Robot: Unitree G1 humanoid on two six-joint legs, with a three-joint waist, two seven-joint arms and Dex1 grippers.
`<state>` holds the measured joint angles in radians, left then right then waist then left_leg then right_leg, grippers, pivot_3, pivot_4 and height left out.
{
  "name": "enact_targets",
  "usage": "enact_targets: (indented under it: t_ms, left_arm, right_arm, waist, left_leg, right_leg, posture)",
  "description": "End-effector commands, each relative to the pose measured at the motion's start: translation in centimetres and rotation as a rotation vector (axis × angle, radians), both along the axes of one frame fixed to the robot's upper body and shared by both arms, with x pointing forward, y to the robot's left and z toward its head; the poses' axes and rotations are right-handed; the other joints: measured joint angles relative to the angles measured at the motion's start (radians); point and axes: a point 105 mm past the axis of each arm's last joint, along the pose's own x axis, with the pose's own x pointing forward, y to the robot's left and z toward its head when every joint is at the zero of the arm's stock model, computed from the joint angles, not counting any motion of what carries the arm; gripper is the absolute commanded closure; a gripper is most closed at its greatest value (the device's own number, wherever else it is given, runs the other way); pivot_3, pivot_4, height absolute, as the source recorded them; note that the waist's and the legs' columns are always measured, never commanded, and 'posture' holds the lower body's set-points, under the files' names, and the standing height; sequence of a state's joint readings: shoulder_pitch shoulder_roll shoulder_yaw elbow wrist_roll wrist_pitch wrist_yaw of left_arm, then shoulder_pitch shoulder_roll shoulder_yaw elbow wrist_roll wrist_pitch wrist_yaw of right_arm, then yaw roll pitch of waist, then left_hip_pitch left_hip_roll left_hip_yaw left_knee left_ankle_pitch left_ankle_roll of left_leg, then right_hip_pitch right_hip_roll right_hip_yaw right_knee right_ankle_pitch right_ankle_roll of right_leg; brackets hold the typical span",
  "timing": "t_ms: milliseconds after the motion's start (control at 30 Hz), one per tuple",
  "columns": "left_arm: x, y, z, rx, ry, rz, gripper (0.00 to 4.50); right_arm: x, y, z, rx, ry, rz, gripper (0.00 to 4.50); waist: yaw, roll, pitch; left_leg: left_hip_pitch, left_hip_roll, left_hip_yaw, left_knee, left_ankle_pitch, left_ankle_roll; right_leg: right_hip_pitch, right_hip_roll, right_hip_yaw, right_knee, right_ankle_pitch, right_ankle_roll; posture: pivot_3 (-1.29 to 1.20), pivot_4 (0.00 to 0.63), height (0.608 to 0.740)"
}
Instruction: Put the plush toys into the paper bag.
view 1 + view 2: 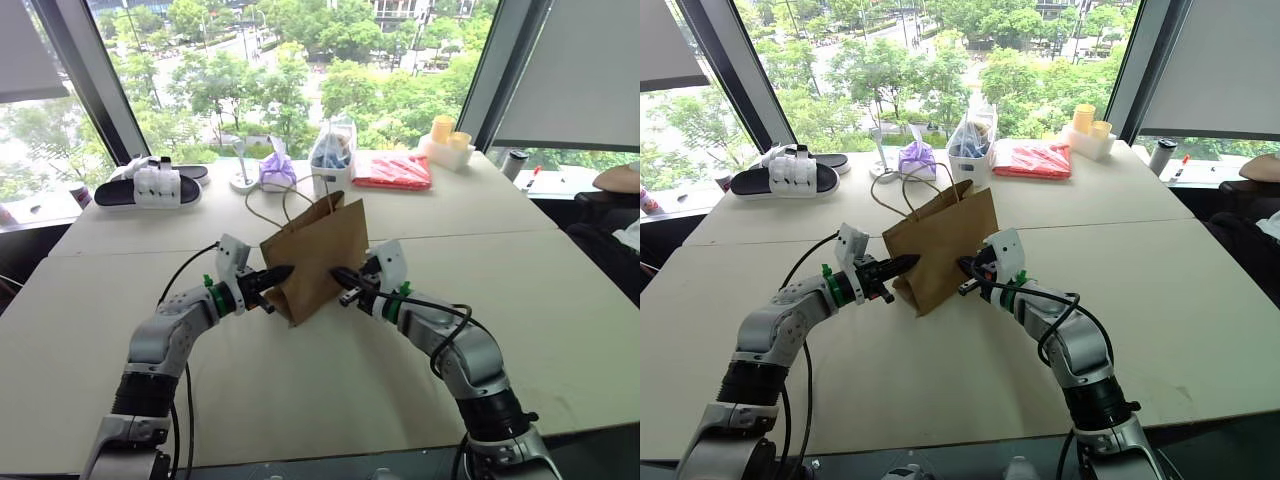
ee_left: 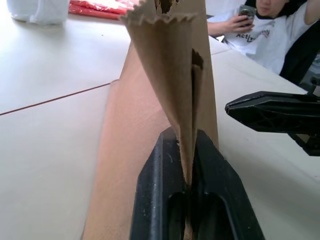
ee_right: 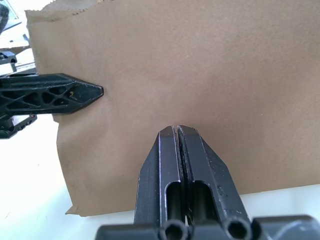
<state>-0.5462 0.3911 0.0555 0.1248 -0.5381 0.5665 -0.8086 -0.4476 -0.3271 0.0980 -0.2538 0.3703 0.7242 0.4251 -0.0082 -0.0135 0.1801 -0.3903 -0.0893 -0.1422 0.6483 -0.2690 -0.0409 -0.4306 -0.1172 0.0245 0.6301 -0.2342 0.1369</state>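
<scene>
Left wrist view: paper bag (image 2: 165, 95) upright between grippers, left gripper (image 2: 187, 165) clamped on its side fold, right gripper (image 3: 178, 131) closed, tips just short of its broad face.

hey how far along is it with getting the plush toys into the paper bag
Early stage. Done so far: the paper bag is held upright over the table, with the left claw shut on a side fold of it. In hand: the right claw is shut, its tips just short of the bag's broad face. Left: I can't spot any plush toy, so none looks loaded yet.
</scene>
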Motion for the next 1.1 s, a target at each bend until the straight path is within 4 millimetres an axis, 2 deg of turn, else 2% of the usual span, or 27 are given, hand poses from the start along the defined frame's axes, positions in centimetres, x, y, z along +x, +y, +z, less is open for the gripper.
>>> enact_targets:
  t_ms: [33,100,200,333,433,567,733,833,933,967,1000,1033,1067,1100]
  left_arm:
    - [-0.4,-1.0,1.9,-0.016,-0.034,-0.143,4.49]
    - [-0.8,-1.9,1.8,-0.022,-0.006,-0.259,4.49]
    - [-0.4,-2.9,1.8,-0.015,0.005,-0.36,4.49]
    - [0.2,-3.8,1.5,0.006,0.05,-0.497,4.49]
    - [0.9,-4.0,0.6,0.078,0.04,-0.534,4.49]
    - [2.2,-4.0,-0.8,0.206,0.026,-0.514,4.49]
    - [2.6,-3.6,-1.2,0.248,0.02,-0.505,4.49]
    - [2.9,-2.7,-0.6,0.255,0.009,-0.482,3.62]
    - [2.9,-1.5,-0.3,0.277,-0.019,-0.472,2.33]
    - [3.0,-0.8,0.0,0.279,-0.031,-0.451,1.68]
    - [2.9,-0.1,0.5,0.243,-0.016,-0.433,1.29]
    - [2.9,0.4,0.9,0.214,-0.003,-0.421,0.7]
    - [2.8,1.1,1.0,0.215,-0.003,-0.399,0.28]
    - [2.7,1.6,1.1,0.211,-0.003,-0.387,0.08]
  right_arm:
    - [-2.2,-4.3,3.4,-0.026,-0.083,-0.006,4.5]
    - [-3.5,-7.0,3.8,-0.09,-0.075,-0.024,4.5]
    - [-4.8,-10.2,5.0,-0.143,-0.071,-0.075,4.5]
    - [-6.0,-12.7,5.8,-0.192,-0.068,-0.147,4.5]
    - [-6.5,-13.2,5.9,-0.209,-0.072,-0.18,4.5]
    - [-7.0,-13.0,5.9,-0.196,-0.079,-0.193,4.5]
    - [-7.1,-12.7,5.6,-0.192,-0.074,-0.191,4.5]
    - [-6.7,-12.6,5.4,-0.195,-0.07,-0.182,4.5]
    - [-6.4,-12.4,5.3,-0.197,-0.068,-0.161,4.5]
    - [-6.3,-12.2,5.1,-0.212,-0.065,-0.147,4.5]
    - [-6.2,-12.0,4.8,-0.228,-0.055,-0.12,4.5]
    - [-6.2,-11.7,4.5,-0.239,-0.05,-0.1,4.5]
    - [-6.1,-11.5,4.3,-0.251,-0.044,-0.074,4.5]
    - [-6.1,-11.4,4.1,-0.261,-0.043,-0.057,4.5]
  waist:
    - [0.007,0.0,0.0]
    - [0.012,0.0,0.0]
    - [0.016,0.0,0.0]
    - [0.007,-0.001,0.0]
    - [-0.002,-0.001,0.0]
    - [-0.003,-0.001,0.001]
    - [-0.002,-0.001,0.001]
    - [-0.005,-0.001,0.001]
    - [-0.008,-0.001,0.001]
    - [-0.009,-0.001,0.001]
    - [-0.009,-0.001,0.001]
    - [-0.009,-0.001,0.001]
    - [-0.009,-0.001,0.001]
    - [-0.009,-0.001,0.001]
  left_leg:
    - [-0.001,-0.001,0.0,0.001,0.0,0.0]
    - [-0.001,-0.001,0.001,0.001,-0.001,0.001]
    - [0.0,-0.001,0.002,0.001,-0.001,0.002]
    - [0.001,0.0,0.003,0.001,-0.001,0.002]
    - [0.001,0.0,0.003,0.001,-0.001,0.002]
    - [0.001,0.0,0.003,0.001,-0.001,0.002]
    - [0.001,0.0,0.003,0.002,-0.001,0.002]
    - [0.001,0.0,0.002,0.002,-0.001,0.002]
    - [0.001,0.0,0.002,0.002,-0.001,0.002]
    - [0.001,0.0,0.002,0.002,-0.001,0.002]
    - [0.001,0.0,0.002,0.002,-0.001,0.002]
    - [0.001,0.0,0.002,0.002,-0.001,0.002]
    - [0.001,0.0,0.002,0.002,-0.001,0.002]
    - [0.001,0.0,0.002,0.002,-0.001,0.002]
  right_leg:
    - [0.0,-0.001,0.0,-0.001,0.0,0.0]
    - [0.001,-0.001,0.0,-0.001,0.0,0.0]
    - [0.002,0.0,-0.001,-0.002,0.0,0.001]
    - [0.002,0.0,-0.001,-0.001,0.0,0.001]
    - [0.002,0.0,-0.001,-0.001,0.0,0.001]
    - [0.002,0.0,-0.001,-0.001,0.0,0.001]
    - [0.003,-0.001,-0.001,-0.001,0.0,0.001]
    - [0.003,-0.001,-0.001,0.0,0.0,0.002]
    - [0.003,0.0,-0.001,0.0,0.0,0.002]
    - [0.003,0.0,-0.001,0.0,0.0,0.002]
    - [0.003,0.0,-0.001,0.0,0.0,0.002]
    - [0.003,0.0,-0.001,0.0,0.0,0.002]
    - [0.002,0.0,-0.001,0.0,0.0,0.002]
    - [0.002,0.0,-0.001,0.0,0.0,0.002]
  posture:
    - [0.0,0.15,0.74]
    - [0.0,0.15,0.74]
    - [0.0,0.15,0.74]
    - [0.0,0.15,0.74]
    - [0.0,0.15,0.74]
    - [0.0,0.15,0.74]
    - [0.0,0.15,0.74]
    - [0.0,0.15,0.74]
    - [0.0,0.15,0.74]
    - [0.0,0.15,0.74]
    - [0.0,0.15,0.74]
    - [0.0,0.15,0.74]
    - [0.0,0.15,0.74]
    - [0.0,0.15,0.74]
